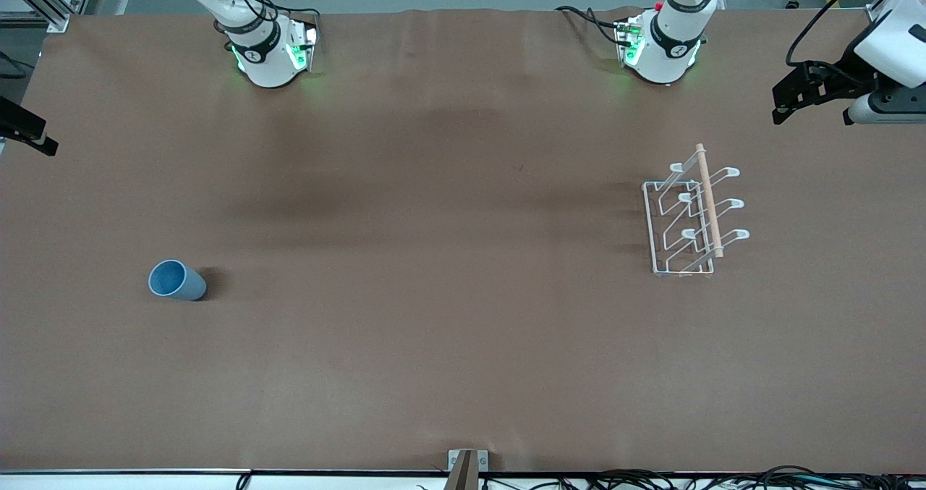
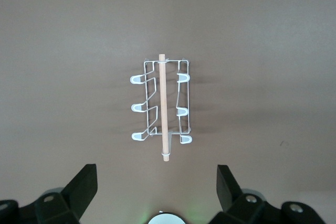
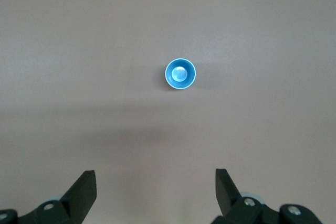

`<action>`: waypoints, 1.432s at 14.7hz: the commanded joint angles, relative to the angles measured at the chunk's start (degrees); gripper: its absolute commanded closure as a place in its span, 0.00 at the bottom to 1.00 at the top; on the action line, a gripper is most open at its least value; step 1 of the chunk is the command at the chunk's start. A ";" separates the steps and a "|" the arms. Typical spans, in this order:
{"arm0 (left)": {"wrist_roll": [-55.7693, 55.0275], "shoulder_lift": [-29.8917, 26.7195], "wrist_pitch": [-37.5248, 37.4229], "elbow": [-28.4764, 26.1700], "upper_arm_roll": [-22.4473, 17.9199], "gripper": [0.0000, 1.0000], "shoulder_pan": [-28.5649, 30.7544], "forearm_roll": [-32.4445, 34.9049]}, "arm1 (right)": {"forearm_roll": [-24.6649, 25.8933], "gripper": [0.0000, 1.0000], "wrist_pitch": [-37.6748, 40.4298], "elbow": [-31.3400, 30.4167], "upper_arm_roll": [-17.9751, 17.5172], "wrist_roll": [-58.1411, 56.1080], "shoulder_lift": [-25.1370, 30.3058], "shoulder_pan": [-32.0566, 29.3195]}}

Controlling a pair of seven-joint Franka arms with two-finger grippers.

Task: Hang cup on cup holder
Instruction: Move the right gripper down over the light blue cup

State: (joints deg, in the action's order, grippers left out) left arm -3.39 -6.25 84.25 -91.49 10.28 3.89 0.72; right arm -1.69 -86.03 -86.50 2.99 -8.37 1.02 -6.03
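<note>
Jaws spread wide on both grippers, nothing held. Left gripper [image 2: 157, 182] high over cup holder [image 2: 160, 107]; right gripper [image 3: 156, 187] high over cup [image 3: 180, 74]; in front view we see both cut off at frame edges.

We count one cup [image 1: 176, 281], one cup holder [image 1: 693, 215], six looped prongs, one wooden rod.

Cup light blue, upright, mouth up, toward right arm's end of table [image 1: 448, 273]. From cup, holder sits near three o'clock in front view, well apart.

right gripper [image 1: 29, 132] mostly cut off at frame edge

No text, label, brand, number or sign can be read in any view.
</note>
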 commanded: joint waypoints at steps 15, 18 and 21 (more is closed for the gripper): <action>0.58 2.38 -0.75 2.80 0.35 0.00 0.15 0.59 | 0.02 0.01 -4.49 -1.92 -0.26 0.38 -0.40 -2.49; 0.93 2.47 -0.75 2.72 0.35 0.00 0.33 0.51 | -0.07 0.03 -10.18 -5.06 -0.26 0.20 -3.04 -2.93; 1.02 2.82 -0.75 2.80 0.27 0.00 0.42 0.51 | -0.16 0.02 -21.61 -13.76 -0.26 -0.15 -3.83 -3.02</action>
State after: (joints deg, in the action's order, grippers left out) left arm -3.39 -4.19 84.25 -90.30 10.29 3.89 0.72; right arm -1.64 -102.16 -94.46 3.39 -8.39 -3.31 -8.12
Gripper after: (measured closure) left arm 0.000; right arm 0.022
